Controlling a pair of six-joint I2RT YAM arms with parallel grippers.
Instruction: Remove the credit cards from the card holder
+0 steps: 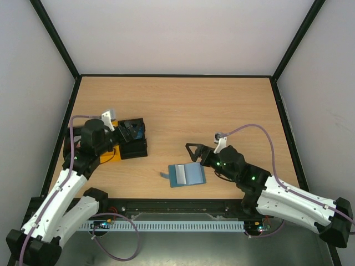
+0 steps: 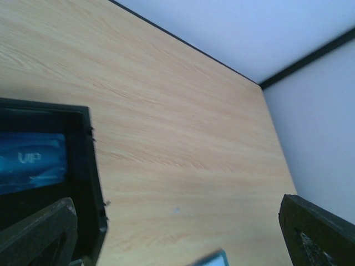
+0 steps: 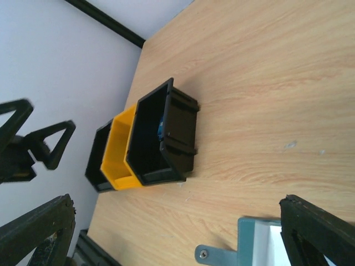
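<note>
The small, flat, teal-blue folding card holder (image 1: 187, 175) lies open on the light wood-grain table (image 1: 183, 105) near the front edge. Its long axis runs left to right and its tab points left. The right gripper (image 1: 195, 155) hovers just behind it, jaws apart. The left gripper (image 1: 131, 132), jaws also apart, hangs over a black box-shaped tray (image 1: 135, 147). Only the left wrist view shows the VIP mark on the blue packet inside that tray. The right wrist view shows a yellow tray (image 3: 123, 149) between two black ones. White walls enclose the table.

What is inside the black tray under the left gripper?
A blue packet marked VIP is in the black tray. The tray wall and the left gripper hide the rest of its inside, so more things cannot be ruled out.
</note>
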